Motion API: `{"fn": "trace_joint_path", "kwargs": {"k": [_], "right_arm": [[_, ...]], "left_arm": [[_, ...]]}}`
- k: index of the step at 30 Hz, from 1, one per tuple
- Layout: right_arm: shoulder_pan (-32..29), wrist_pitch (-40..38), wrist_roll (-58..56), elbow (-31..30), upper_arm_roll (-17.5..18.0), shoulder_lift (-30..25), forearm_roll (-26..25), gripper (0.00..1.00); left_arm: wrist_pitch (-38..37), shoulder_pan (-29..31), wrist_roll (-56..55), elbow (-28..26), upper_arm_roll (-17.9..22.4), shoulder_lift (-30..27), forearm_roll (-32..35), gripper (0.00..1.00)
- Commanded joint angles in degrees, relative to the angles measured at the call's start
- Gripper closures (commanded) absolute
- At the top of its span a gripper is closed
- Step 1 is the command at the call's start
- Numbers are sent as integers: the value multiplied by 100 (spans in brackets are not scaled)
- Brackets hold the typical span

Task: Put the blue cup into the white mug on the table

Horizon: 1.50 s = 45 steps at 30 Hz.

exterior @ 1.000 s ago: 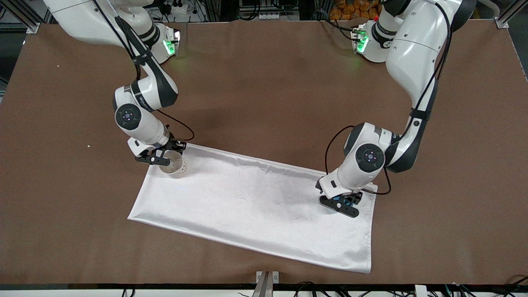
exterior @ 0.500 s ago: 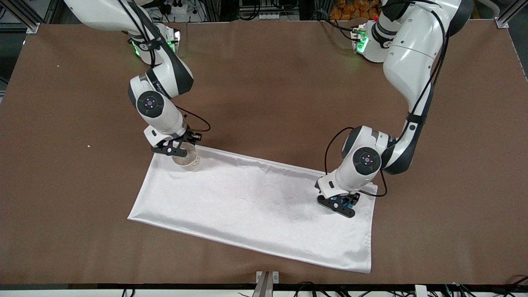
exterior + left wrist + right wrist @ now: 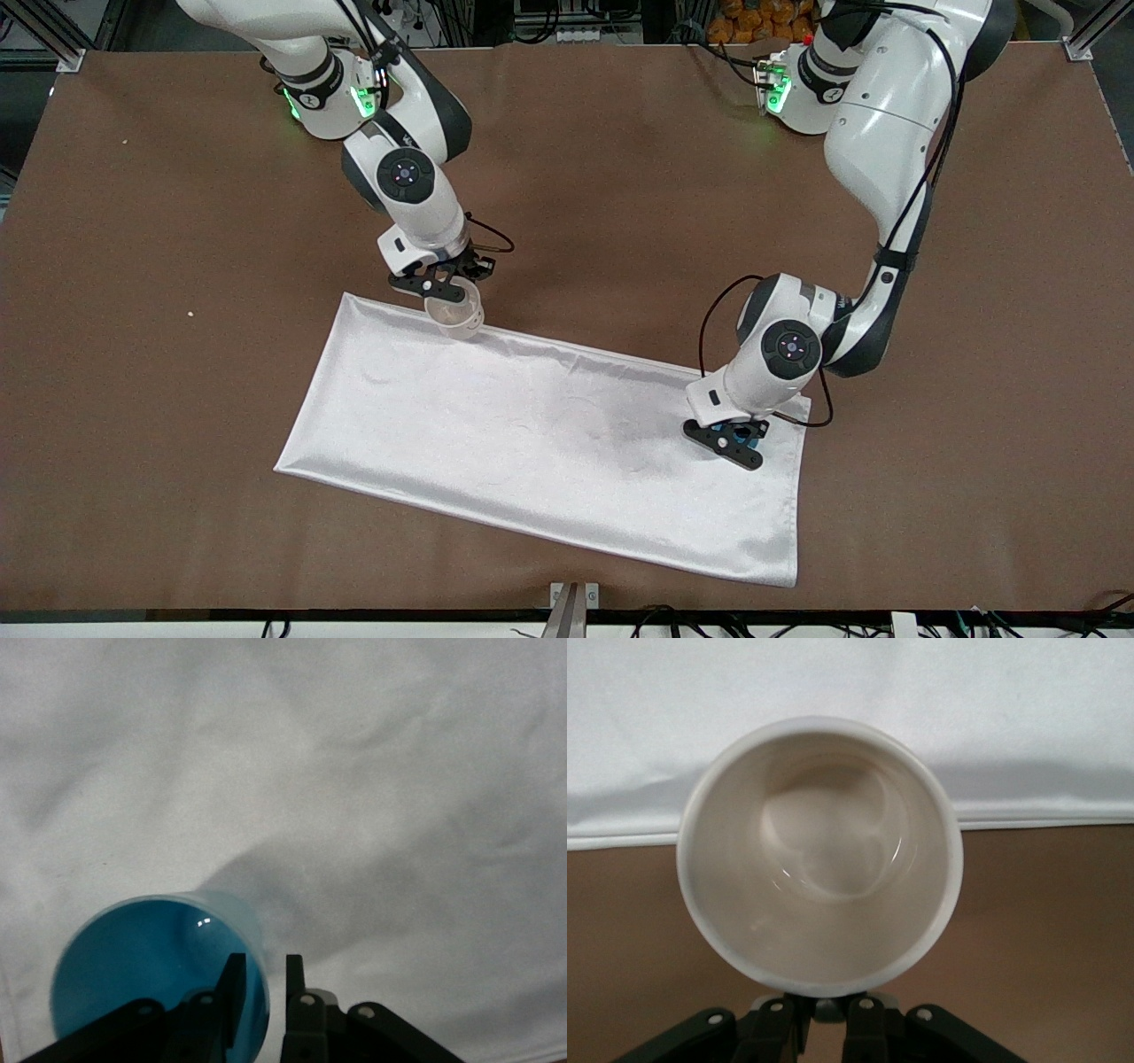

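Clearly only the right arm is loaded, pinching a vessel by its rim so the mouth stays free. The right gripper (image 3: 443,288) is closed on the wall of the mug (image 3: 454,317), one finger inside and one outside, and holds it in the air over the cloth (image 3: 549,443) edge that lies farthest from the front camera. In the right wrist view the mug (image 3: 819,855) shows a bare off-white inside, with cloth edge and table (image 3: 177,266) under it; gripping at the rim leaves the opening unblocked, which I judge is the point, since the cup must drop in there.

The left gripper (image 3: 731,441) is low over the cloth's corner toward the left arm's end, closing on the cup (image 3: 749,430). In the left wrist view one finger (image 3: 232,997) sits inside the blue cup (image 3: 151,979) and the other outside, ready for a rim pinch again. Whether the cup rests on the cloth or is just off it I cannot tell.

Cup and mug are well apart, at different ends of the cloth. The mug seems to be headed for bare table, as the task names the table; the nesting is not yet begun. A rim pinch is thin hold, so the mug could swing or slip if jolted.
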Motion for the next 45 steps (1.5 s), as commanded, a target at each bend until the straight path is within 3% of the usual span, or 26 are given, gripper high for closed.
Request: {"fn": "trace_joint_path", "kwargs": {"k": [1,13,35,36,37,38,39,45], "right_arm": [[40,-46,369,143,178,60,29,100],[382,278,704,398,477,420,196,100],[620,824,862,407,477,1062,117,100],[620,824,940,407,477,1071,117,92],[620,824,1054,415,477,1071,117,65],[620,833,1186,415,477,1071,117,26],[629,833,1309,424,477,1071,108,0],[655,824,1416,442,477,1053,99,0]], "left_arm": [[26,5,97,113,1,70,108,100],[26,5,88,104,1,70,108,100],[9,-13,62,148,115,-149,134,100],[9,-4,62,148,115,-202,134,100],[9,-4,53,148,115,-228,143,100],[0,-12,53,139,115,-263,143,100],[0,-13,53,139,115,-298,143,100],[-53,-65,26,139,115,-536,310,100]]}}
